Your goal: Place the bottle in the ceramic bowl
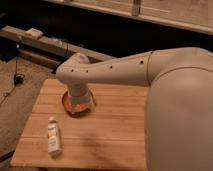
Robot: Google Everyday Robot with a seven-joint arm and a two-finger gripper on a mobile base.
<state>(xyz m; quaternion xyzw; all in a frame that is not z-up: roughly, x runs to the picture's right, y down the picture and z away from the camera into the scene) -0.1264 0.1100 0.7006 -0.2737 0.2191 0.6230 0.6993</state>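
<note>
Gripper (80,102) hangs low over the ceramic bowl (67,104); whether it grasps anything, I cannot tell. At left, the bottle (53,136) stands upright on the wooden table (117,132), apart from the bowl. The white arm (125,72) extends rightward.

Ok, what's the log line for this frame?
bottle: standing on wooden table, apart from bowl | ceramic bowl: under gripper, partly hidden | gripper: low over bowl, away from bottle | task: not done
</note>
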